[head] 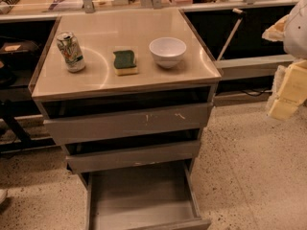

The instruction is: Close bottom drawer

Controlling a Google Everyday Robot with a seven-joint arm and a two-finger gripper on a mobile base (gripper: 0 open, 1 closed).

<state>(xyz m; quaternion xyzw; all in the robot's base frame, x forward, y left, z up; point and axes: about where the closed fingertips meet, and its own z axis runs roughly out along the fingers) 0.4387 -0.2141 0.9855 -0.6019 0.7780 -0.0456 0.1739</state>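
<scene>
The bottom drawer (143, 198) is the lowest of three grey drawers in the cabinet and stands pulled far out towards me. Its shallow grey box is empty, and its front edge (175, 224) lies at the bottom of the view. The middle drawer front (134, 156) and the scratched top drawer front (128, 122) are each pulled out a little. My gripper (288, 94), cream coloured, hangs at the right edge of the view, above the floor, to the right of the cabinet and apart from the drawers.
On the cabinet top (96, 80) stand a drink can (70, 51), a green and yellow sponge (125, 62) and a white bowl (167, 51). Speckled floor (249, 171) lies right of the cabinet. Dark shelving and a counter run behind.
</scene>
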